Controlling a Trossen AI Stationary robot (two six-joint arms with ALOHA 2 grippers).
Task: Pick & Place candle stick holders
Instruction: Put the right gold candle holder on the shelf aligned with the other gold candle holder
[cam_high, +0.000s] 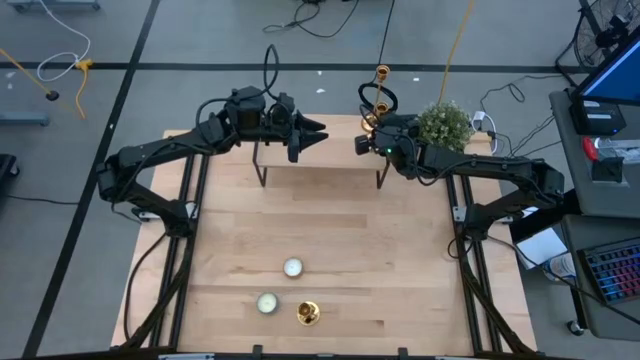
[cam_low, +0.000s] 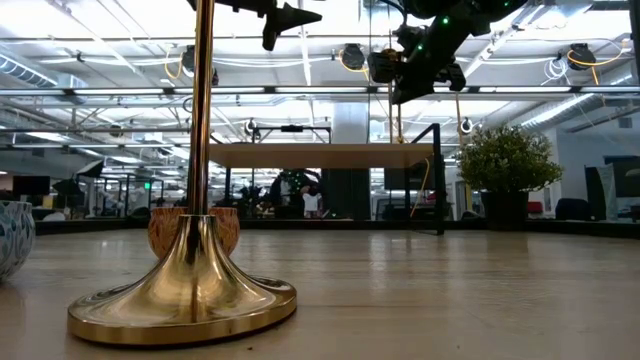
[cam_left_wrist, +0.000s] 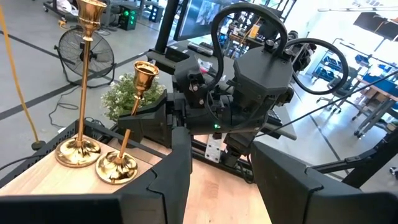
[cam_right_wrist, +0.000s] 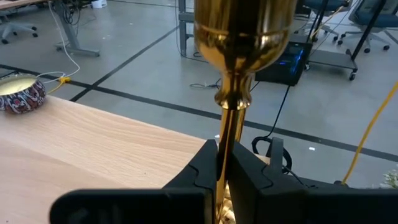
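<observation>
Two gold candle stick holders are at the far right end of a raised wooden shelf (cam_high: 320, 150). The tall one (cam_left_wrist: 81, 81) stands upright on its round base. The shorter one (cam_left_wrist: 134, 106) leans beside it, with my right gripper (cam_right_wrist: 225, 155) shut on its stem. A third holder (cam_high: 308, 313) stands on its base near the table's front edge, and it fills the low view (cam_low: 190, 290). My left gripper (cam_high: 310, 135) hovers open above the shelf's middle, facing the right arm with nothing between its fingers (cam_left_wrist: 174, 174). My right gripper pinches the shorter holder's slim stem (cam_right_wrist: 227, 134) between its two fingers, just under the cup (cam_right_wrist: 242, 31). The fingers come nearly level from the table's right side and lie across the stem. The holder is tilted, its base (cam_left_wrist: 116, 167) down at the shelf top beside the tall holder's base.
Two round disc candles (cam_high: 292, 267) (cam_high: 267, 303) lie on the table near the third holder. A potted plant (cam_high: 443, 122) stands at the far right, close behind my right arm. A patterned bowl (cam_right_wrist: 22, 93) sits on the wood toward the left. The shelf's black legs (cam_high: 262, 165) stand on the table.
</observation>
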